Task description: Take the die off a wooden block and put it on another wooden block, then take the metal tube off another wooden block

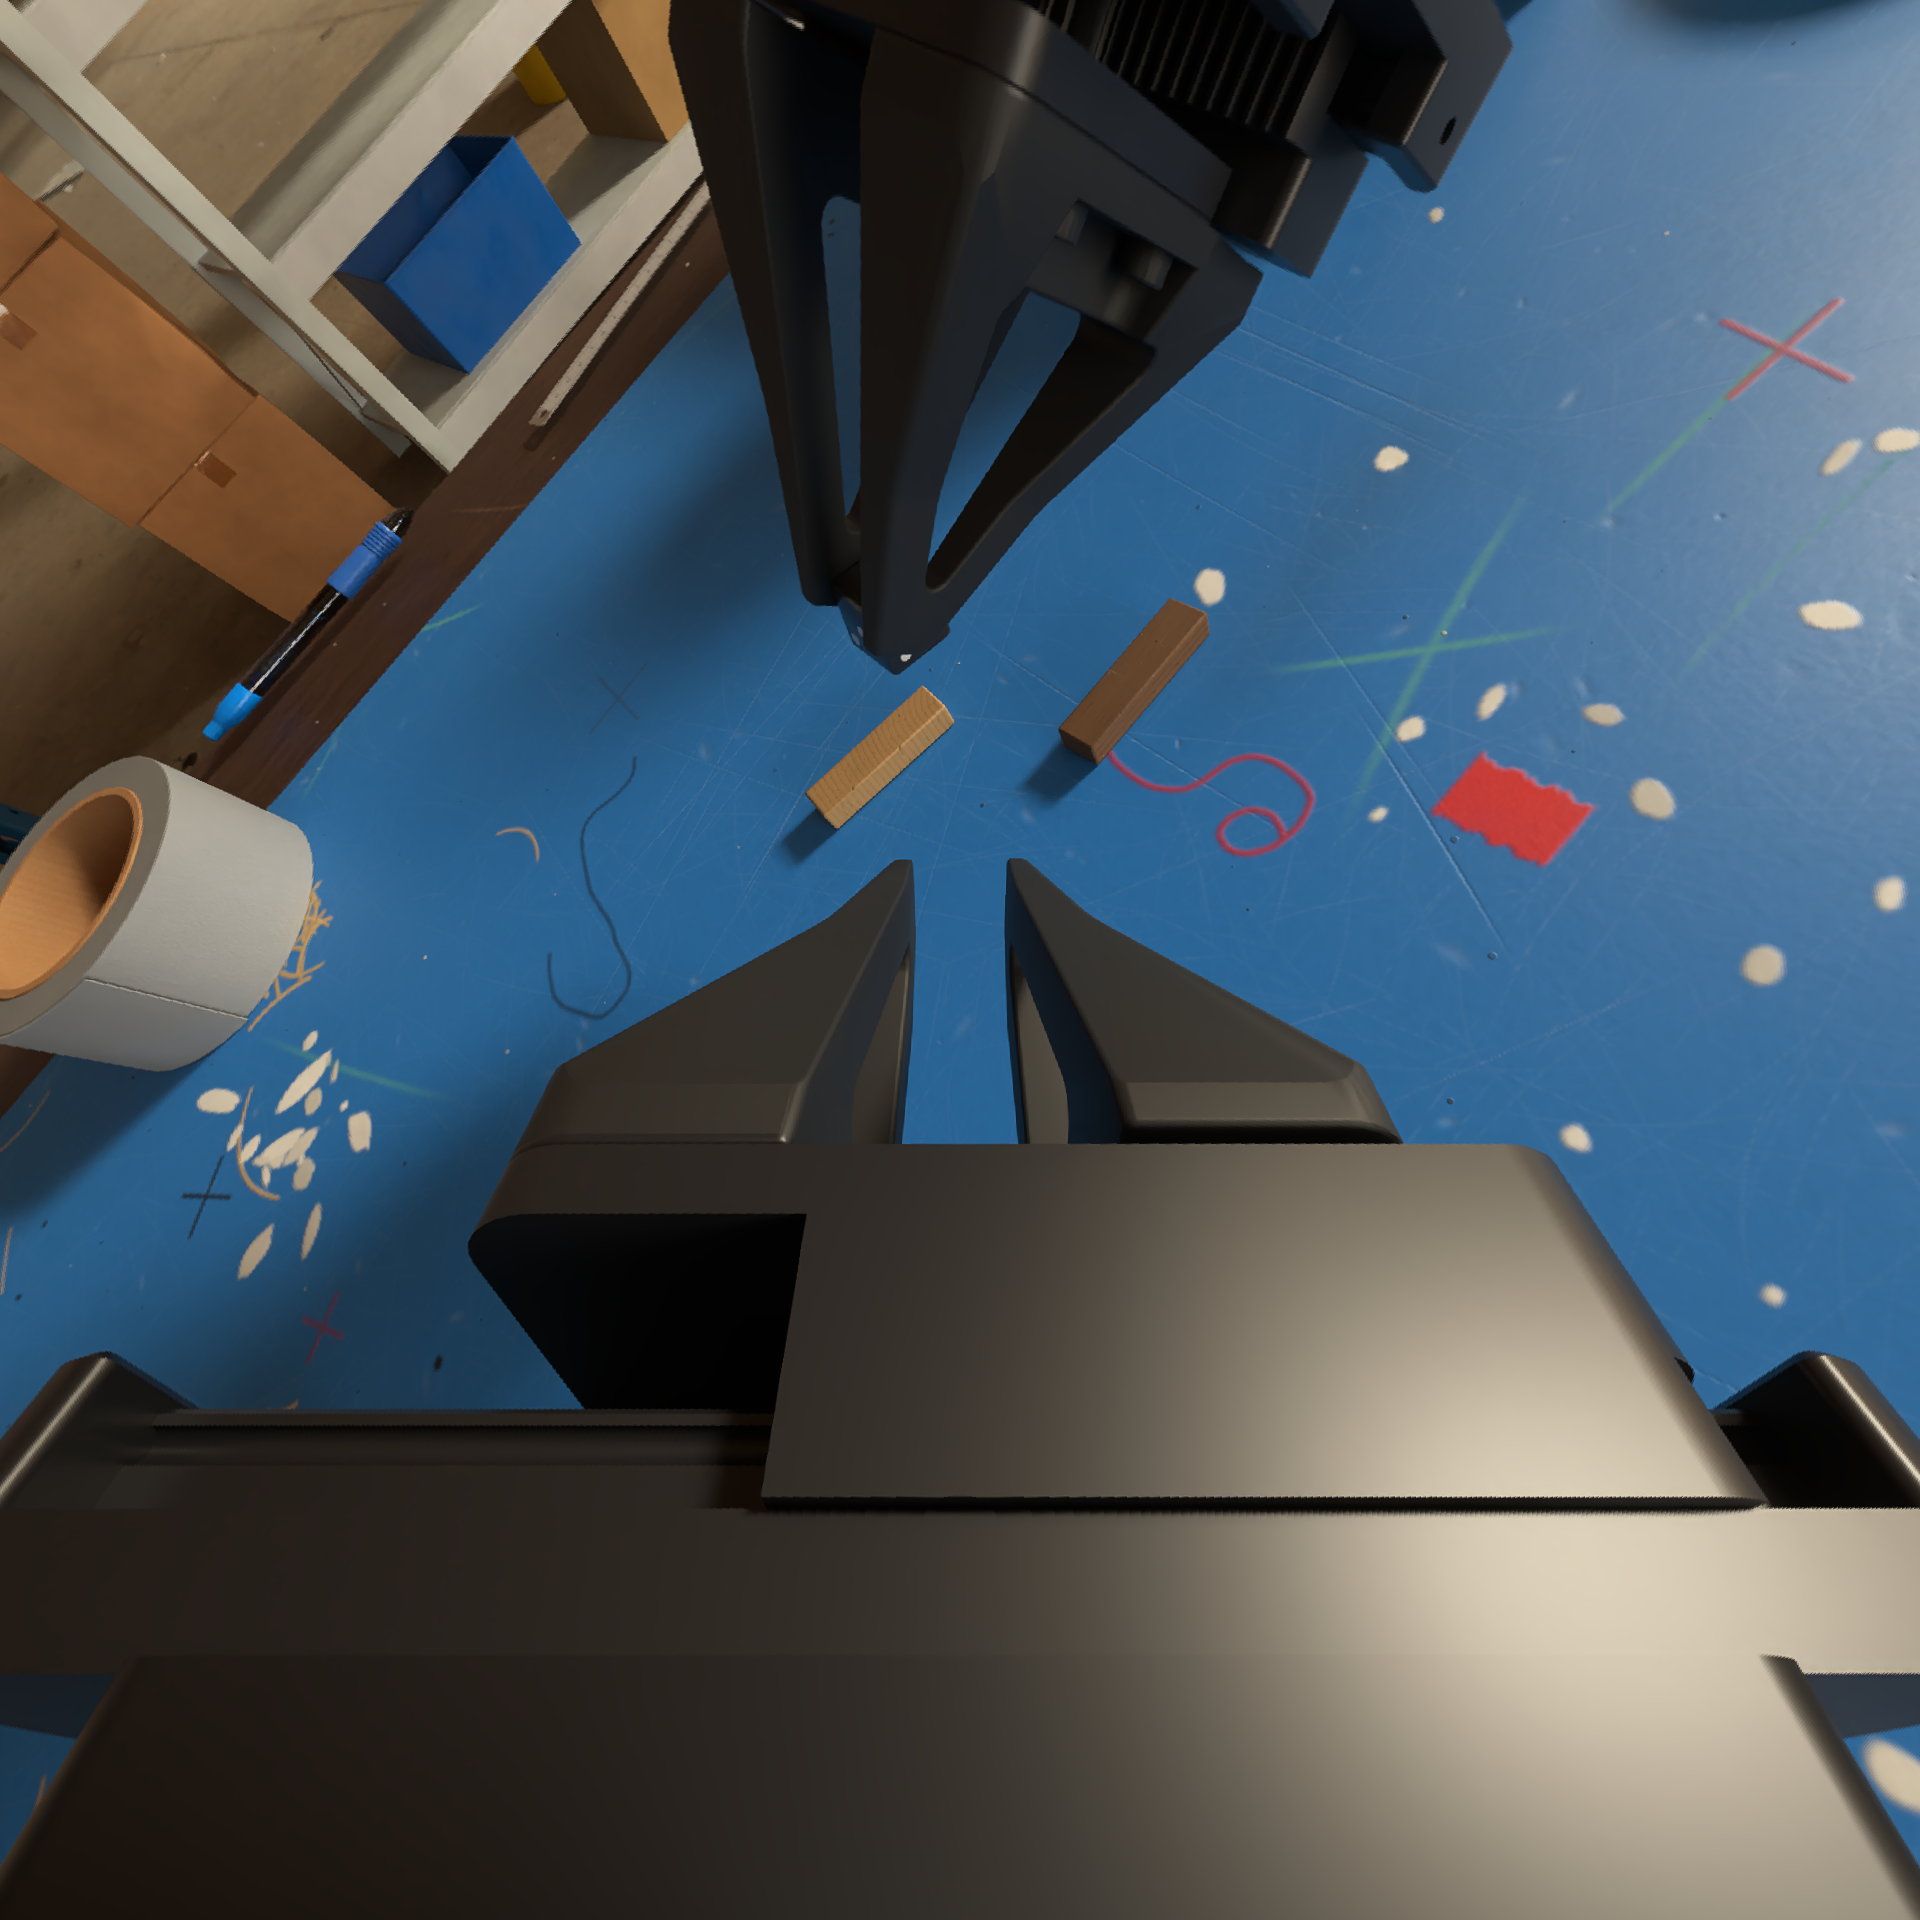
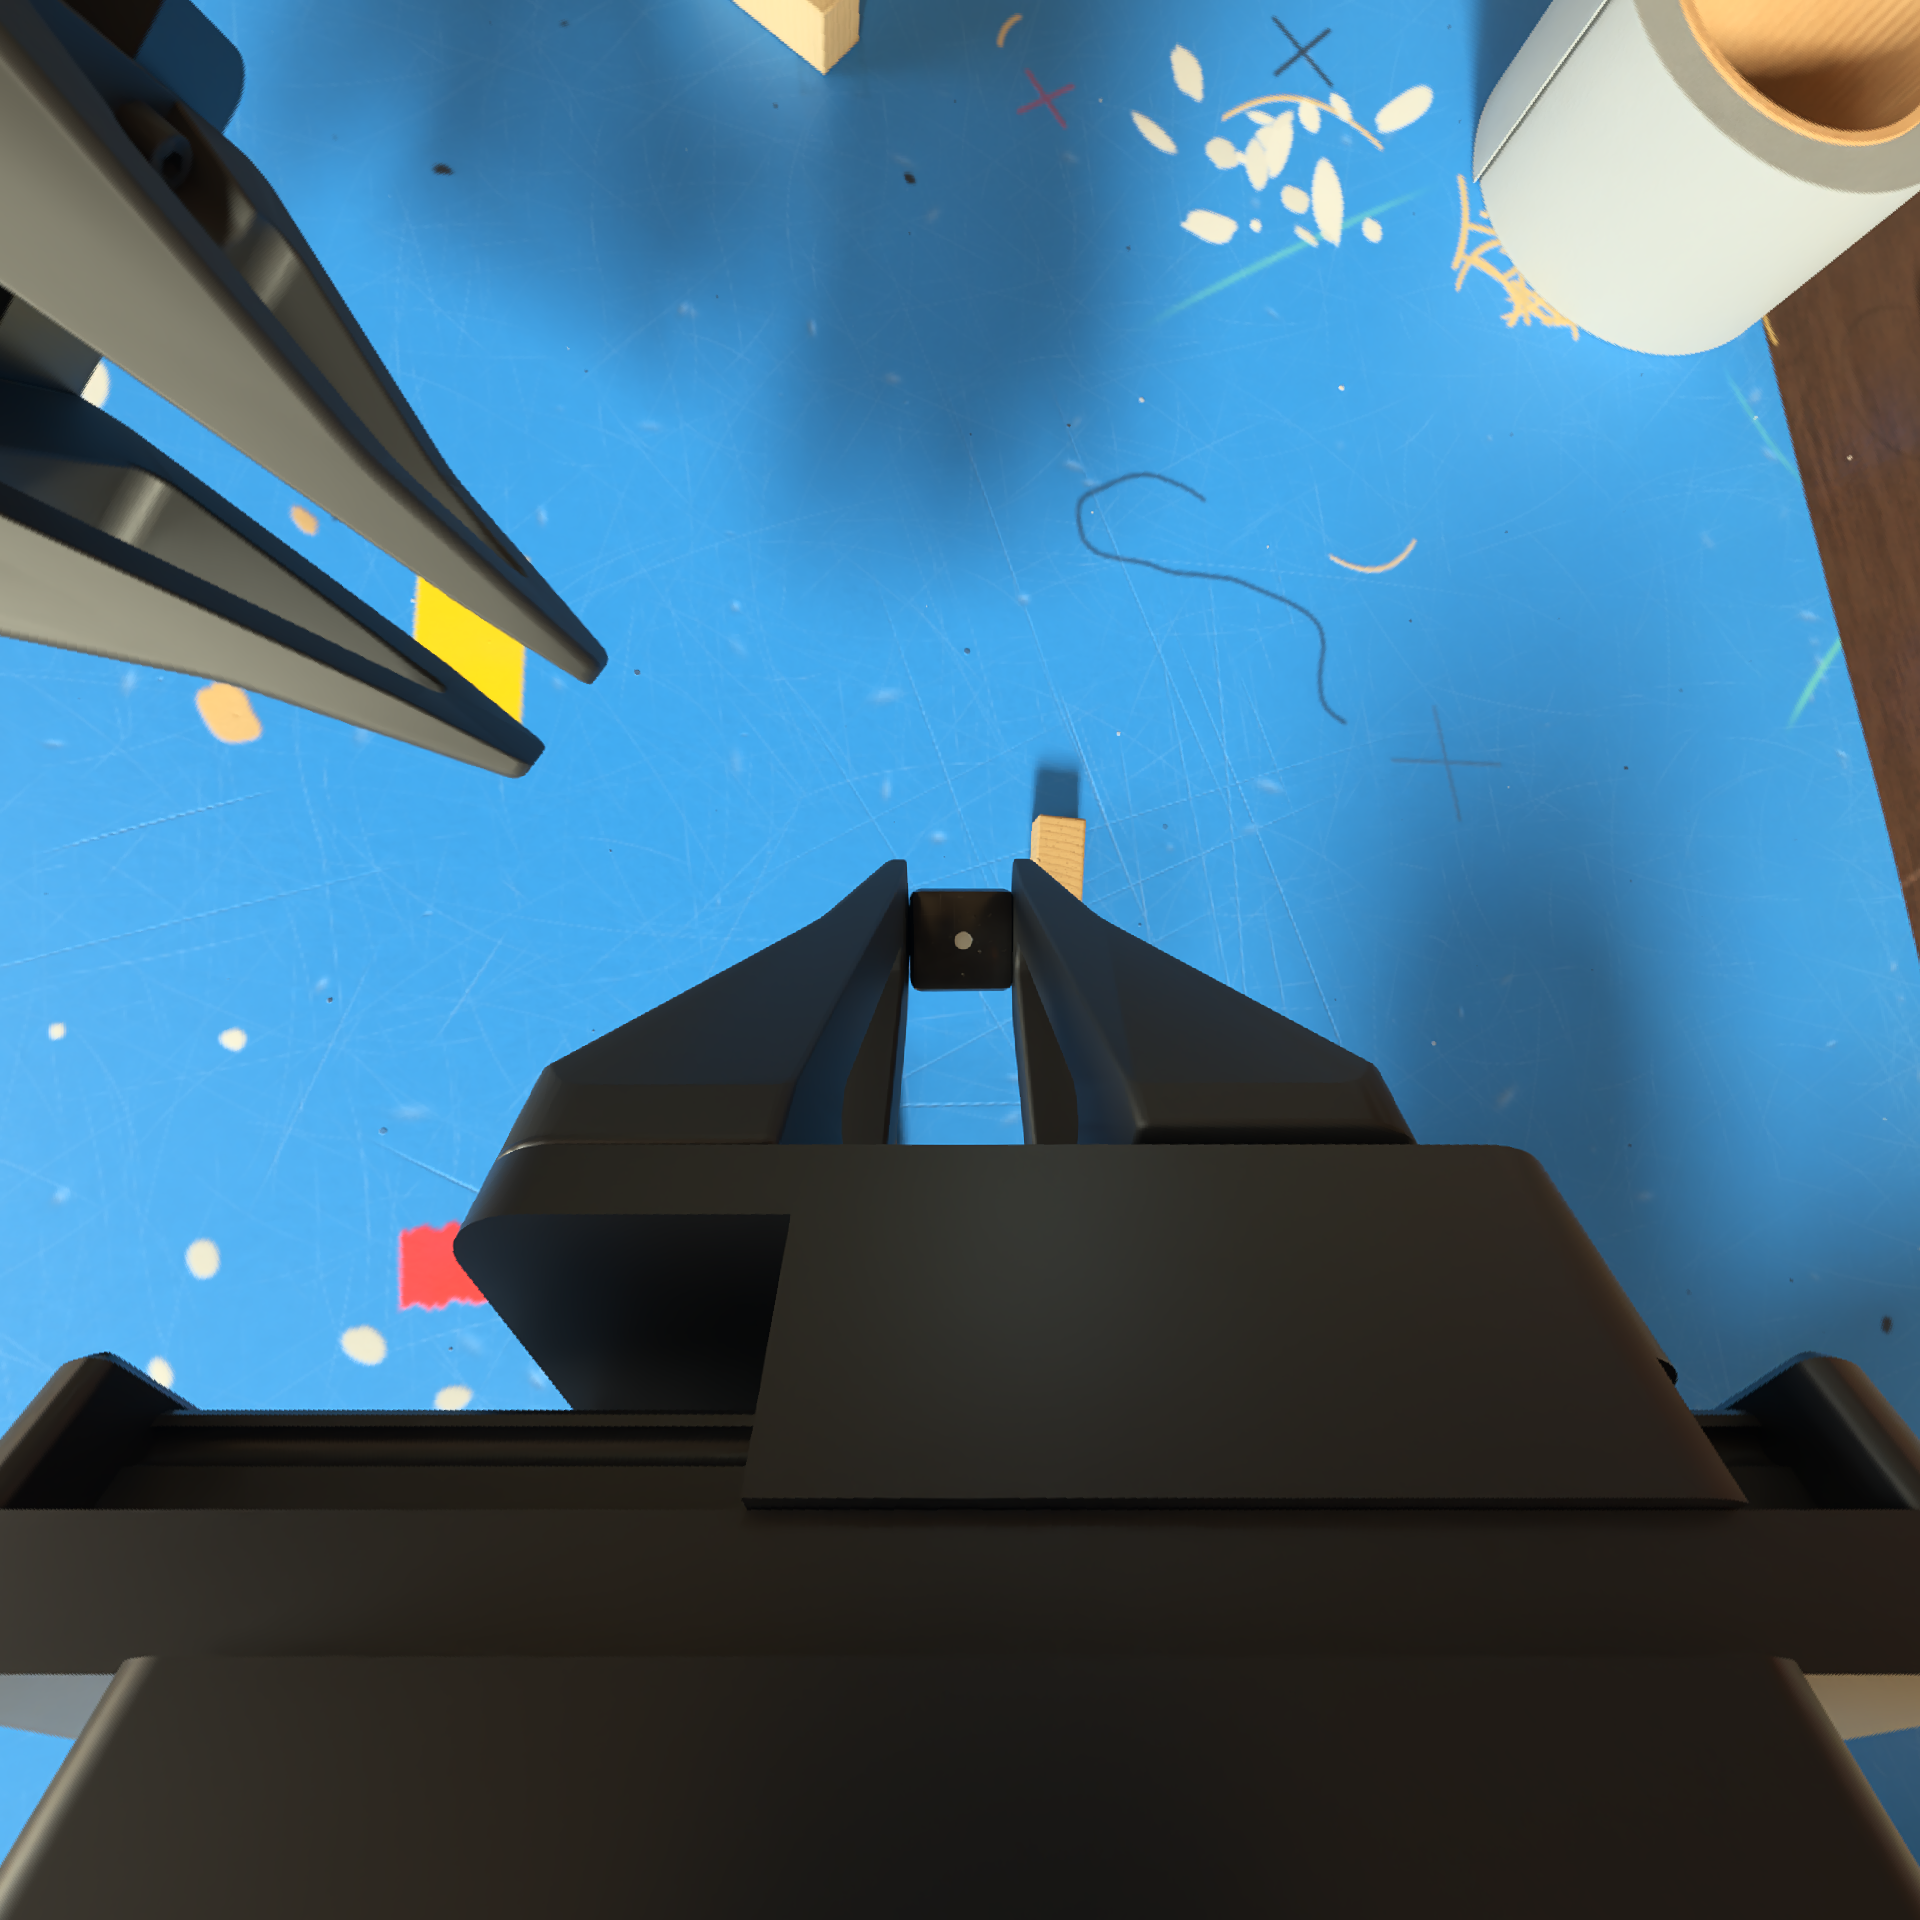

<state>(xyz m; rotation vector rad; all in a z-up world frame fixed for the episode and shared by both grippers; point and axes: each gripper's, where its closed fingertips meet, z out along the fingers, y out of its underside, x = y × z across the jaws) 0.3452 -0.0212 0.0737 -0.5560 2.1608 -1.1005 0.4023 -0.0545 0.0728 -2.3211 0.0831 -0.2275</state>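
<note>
Bench inventory, left to right as seen from the left wrist view.

1. Tape roll (image 1: 156, 914): grey, cardboard core, at the mat's left edge. Not involved.
2. Blue marker (image 1: 307, 623): off the mat, on the brown surface.
3. Light wooden block (image 1: 881, 756): flat on the blue mat (image 1: 1351, 1039), top bare.
4. Right gripper (image 1: 883, 639): hangs just above the light block's far end, fingers clamped on the black die (image 2: 961, 940), one pale pip facing the right wrist camera. The die is held aloft, not resting on any block.
5. Left gripper (image 1: 960, 883): fingers a narrow gap apart, empty, near the light block.
6. Dark wooden block (image 1: 1135, 681): beside the light one, apart, top bare.
7. Metal tube: not in view.

Risk: both block tops are narrow; a release off-centre or from height would likely roll the die onto the mat. The grippers are close, so a careless move could bring contact.
</note>
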